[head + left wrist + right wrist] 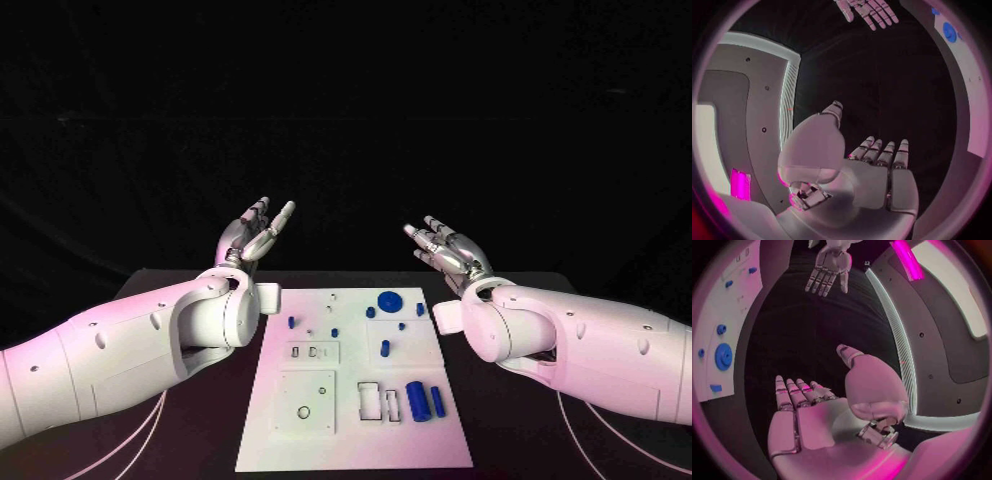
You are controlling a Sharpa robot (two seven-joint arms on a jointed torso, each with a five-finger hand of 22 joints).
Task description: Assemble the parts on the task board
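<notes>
Both hands are raised off the work, palms facing each other and fingers spread, holding nothing. The left hand (257, 232) and the right hand (449, 250) hang above the far end of the table (188, 285), 1 to each side of the task board (274, 440). That reads as a neutral pose, kept high and wide so the head camera has an unblocked look at the whole board before any reach begins.

The board lies flat in the middle of the table, long side running away from the robot. On it the parts are scattered rather than seated: a round blue disc (389, 299) near the far end, a few small blue pegs (385, 348) around the middle, and 2 blue cylinders (423, 399) lying side by side toward the near right, just beside some rectangular cut-outs. The square plate with a round hole (306, 400) at the near left looks like a receiving slot (my guess, not certain).

Nothing appears assembled yet — the task seems to stand at its very start. From the right wrist view the disc (723, 356) sits closest to the right hand's side, so that hand is likely better placed for it.
</notes>
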